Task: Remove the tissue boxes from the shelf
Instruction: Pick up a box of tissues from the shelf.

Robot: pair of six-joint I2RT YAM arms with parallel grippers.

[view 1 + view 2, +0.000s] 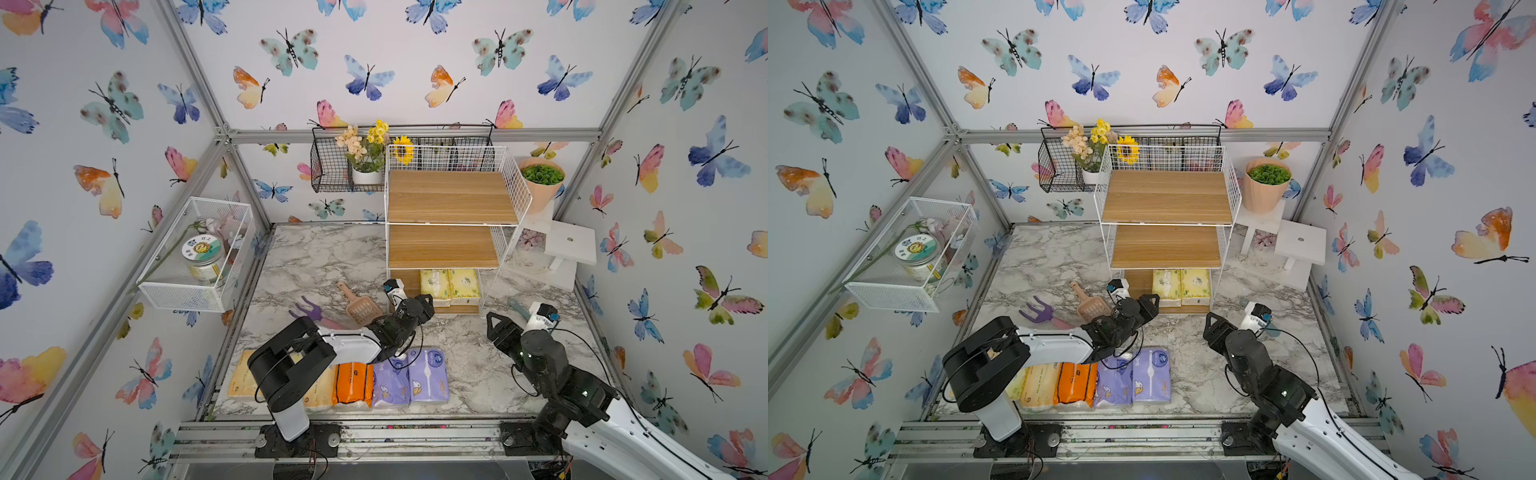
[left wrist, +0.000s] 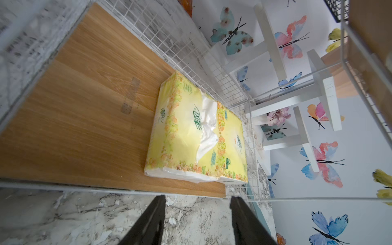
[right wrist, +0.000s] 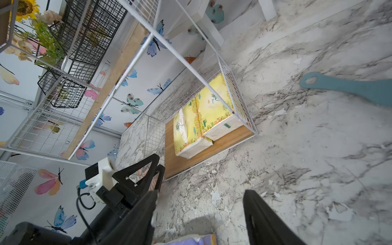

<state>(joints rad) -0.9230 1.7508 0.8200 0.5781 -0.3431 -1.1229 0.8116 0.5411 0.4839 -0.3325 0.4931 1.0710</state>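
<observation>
The shelf stands at the back of the marble table. Its two upper boards are bare. Two pale yellow tissue boxes lie side by side on its bottom board; the nearer one has tissue poking out. My left gripper hovers open and empty just before that board's front edge, also seen in a top view. My right gripper is open and empty over bare table, right of the shelf's front in a top view. Peach, orange and two lilac packs lie in a row at the table's front.
A brown scoop and a purple rake lie left of the shelf. A teal handle lies to its right. White stools with a potted plant fill the back right corner. Wire baskets hang on the walls.
</observation>
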